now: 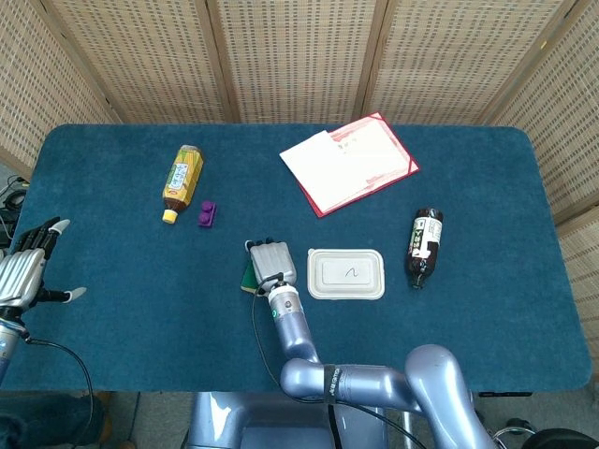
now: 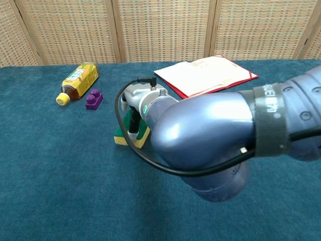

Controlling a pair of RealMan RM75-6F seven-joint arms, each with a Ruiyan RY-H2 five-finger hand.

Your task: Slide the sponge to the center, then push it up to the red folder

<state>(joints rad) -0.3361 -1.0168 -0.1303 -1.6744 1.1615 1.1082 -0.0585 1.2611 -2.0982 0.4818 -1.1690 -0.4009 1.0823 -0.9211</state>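
One sponge (image 1: 250, 275) sits just left of the white lidded container (image 1: 346, 274), right hand (image 1: 271, 262) on it, grip unclear. Red folder (image 1: 351, 162) lies well beyond the container; left hand (image 1: 26, 267) hangs far left of it, fingers spread, empty.

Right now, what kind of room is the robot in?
Probably a test room or lab, not a kitchen: a table covered in blue felt, woven screens closing it in, and random things laid out, like a sponge and red folder.
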